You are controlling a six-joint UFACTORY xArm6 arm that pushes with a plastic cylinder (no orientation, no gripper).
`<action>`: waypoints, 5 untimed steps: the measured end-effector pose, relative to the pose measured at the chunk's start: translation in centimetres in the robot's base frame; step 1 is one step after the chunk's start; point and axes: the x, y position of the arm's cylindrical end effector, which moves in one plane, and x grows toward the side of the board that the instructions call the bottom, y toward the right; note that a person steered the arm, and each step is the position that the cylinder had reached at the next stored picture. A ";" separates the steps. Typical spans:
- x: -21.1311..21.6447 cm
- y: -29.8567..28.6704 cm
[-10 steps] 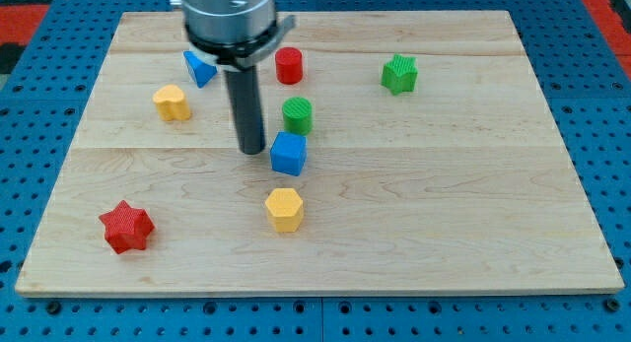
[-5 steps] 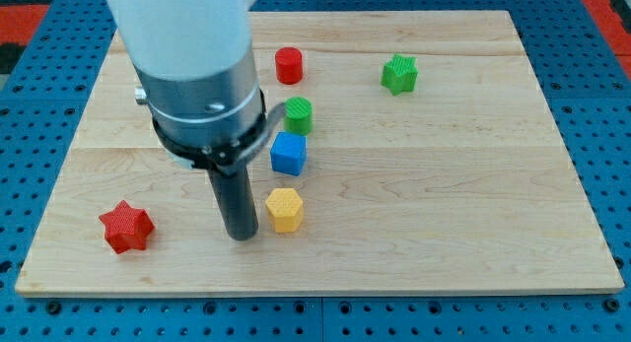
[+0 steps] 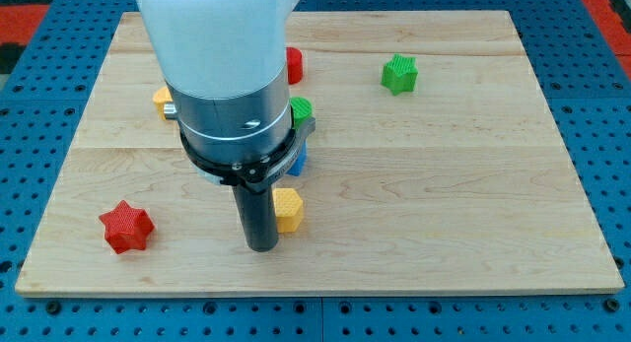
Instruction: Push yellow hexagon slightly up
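Note:
The yellow hexagon [image 3: 289, 210] lies on the wooden board [image 3: 444, 184], below the middle. My tip [image 3: 261, 245] rests on the board just below and to the left of the hexagon, close to its lower left edge. The rod and the arm's body hide the hexagon's left part. I cannot tell whether the rod touches it.
A red star [image 3: 126, 227] lies at the lower left. A green star [image 3: 399, 74] lies at the upper right. A blue block [image 3: 298, 164], a green cylinder [image 3: 302, 109], a red cylinder [image 3: 294, 64] and another yellow block [image 3: 160, 99] peek out from behind the arm.
My tip has moved down from beside the blue block, then to the right, to just below and left of the yellow hexagon. The arm now covers the blue triangle. The blocks have not moved.

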 end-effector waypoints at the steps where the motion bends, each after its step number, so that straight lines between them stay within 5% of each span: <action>1: 0.6 1.3; 3: 0.3 3.6; 5: -0.8 -1.7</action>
